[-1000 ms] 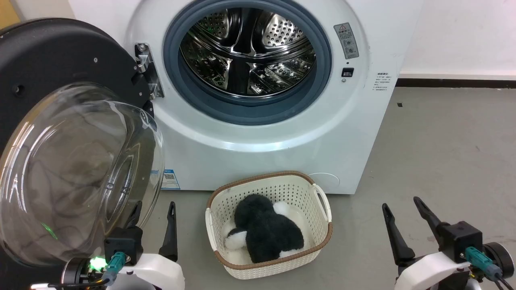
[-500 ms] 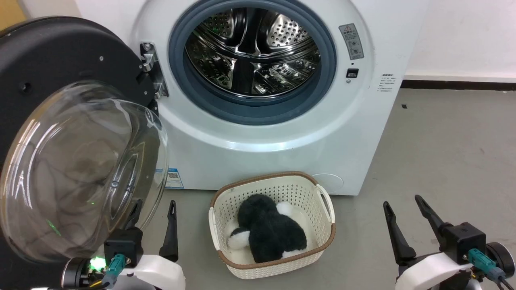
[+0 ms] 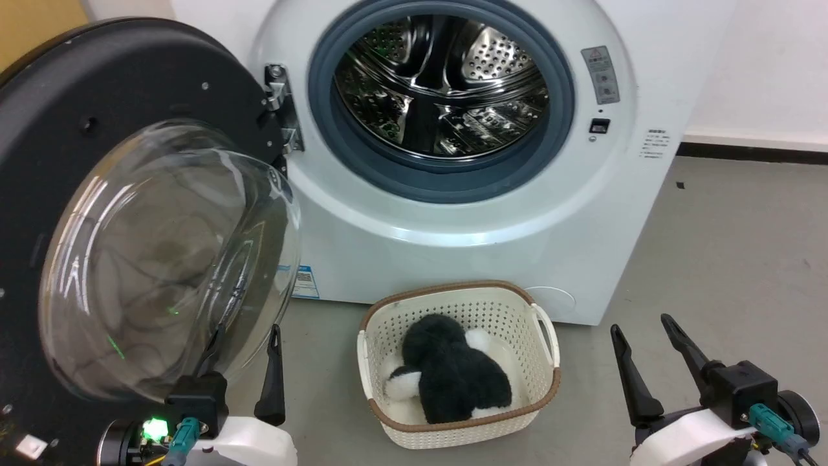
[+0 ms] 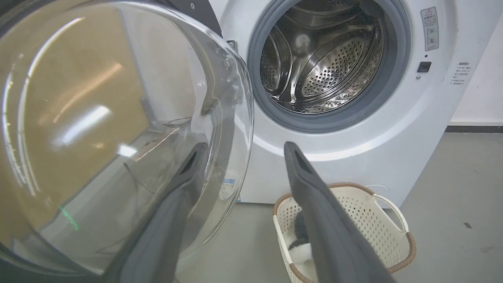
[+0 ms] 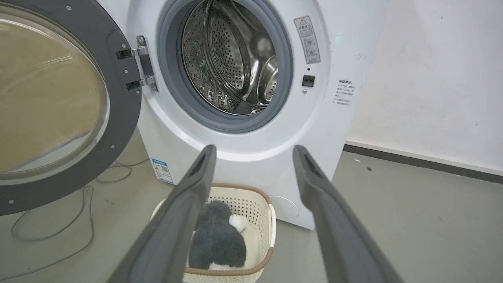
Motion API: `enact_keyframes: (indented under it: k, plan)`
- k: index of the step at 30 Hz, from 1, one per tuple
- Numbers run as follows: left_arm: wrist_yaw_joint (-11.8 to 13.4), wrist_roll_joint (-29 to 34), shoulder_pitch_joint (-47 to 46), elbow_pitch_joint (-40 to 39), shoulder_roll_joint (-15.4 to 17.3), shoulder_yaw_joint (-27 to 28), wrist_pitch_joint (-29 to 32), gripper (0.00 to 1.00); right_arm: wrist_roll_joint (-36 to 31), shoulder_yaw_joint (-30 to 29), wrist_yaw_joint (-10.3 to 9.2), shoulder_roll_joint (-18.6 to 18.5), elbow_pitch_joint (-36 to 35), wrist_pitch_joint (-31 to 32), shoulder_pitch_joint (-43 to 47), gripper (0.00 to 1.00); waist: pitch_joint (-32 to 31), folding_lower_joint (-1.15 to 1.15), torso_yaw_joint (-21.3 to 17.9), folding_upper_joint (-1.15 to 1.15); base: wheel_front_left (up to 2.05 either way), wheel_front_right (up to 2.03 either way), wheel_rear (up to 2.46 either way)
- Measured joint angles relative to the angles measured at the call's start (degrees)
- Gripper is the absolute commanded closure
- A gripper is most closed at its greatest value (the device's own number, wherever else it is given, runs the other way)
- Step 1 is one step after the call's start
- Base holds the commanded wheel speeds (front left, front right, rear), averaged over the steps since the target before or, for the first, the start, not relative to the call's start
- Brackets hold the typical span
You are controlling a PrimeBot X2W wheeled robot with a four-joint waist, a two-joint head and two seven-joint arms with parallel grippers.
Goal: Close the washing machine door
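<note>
Left hand (image 3: 248, 333), lower left of the head view: fingers spread wide, holding nothing. It sits just beside the lower edge of the glass bowl (image 3: 168, 259), and one finger is seen through the glass. Right hand (image 3: 639, 323), lower right: equally wide apart and empty, well apart from everything.

The door (image 3: 97, 84) stands swung fully open at the left of the frame. It hangs on its hinge (image 3: 281, 107), with the black inner face and bowl turned toward the camera. The drum (image 3: 446, 84) of the washing machine (image 3: 453, 246) is exposed.

Risks, as judged:
- A push on the curved, slick bowl could let the finger slide off or scrape the glass.
- A weak push may leave the latch uncaught.
- The basket (image 3: 453, 287) holding a plush toy (image 3: 453, 375) sits on the floor before the machine. The door's lower rim probably clears it, though the angle is poor.

Hidden or cut off:
- the door's outer face
- any handle on the door
- the door's left edge, cut off by the frame
- whether the finger actually touches the glass
</note>
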Motion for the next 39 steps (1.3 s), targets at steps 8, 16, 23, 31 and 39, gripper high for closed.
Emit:
enact_keyframes:
  k: [8,16,23,31,39]
  plan:
    - [0.2,0.0,0.4,-0.2,0.0,0.0,-1.1,0.0,0.6,0.6,0.0,0.0,0.3,-1.0,0.0,0.0,-0.3,0.0,2.6,0.0,0.0,0.0,0.0]
    - [0.5,-0.1,0.6,-0.5,0.1,0.0,-2.0,0.0,1.5,1.2,0.0,0.0,0.6,-2.0,0.1,0.0,-0.6,0.0,5.7,0.0,0.0,0.0,0.0]
    - [0.7,-0.3,1.5,-0.8,0.1,0.0,-2.9,0.0,2.0,1.8,0.0,0.0,1.0,-2.7,0.1,0.0,-0.7,0.0,8.5,0.0,0.0,0.0,0.0]
    - [1.6,-0.5,1.9,-1.9,0.2,0.2,-3.8,0.0,3.1,3.4,0.0,-0.3,2.1,-3.8,-0.1,0.0,-0.2,0.0,10.9,0.0,0.0,0.0,0.0]
    - [2.5,-0.5,2.9,-3.0,0.1,0.5,-4.8,0.0,3.9,5.1,0.0,-0.9,3.3,-4.5,-1.0,0.0,0.2,0.0,13.1,0.0,0.0,0.0,0.0]
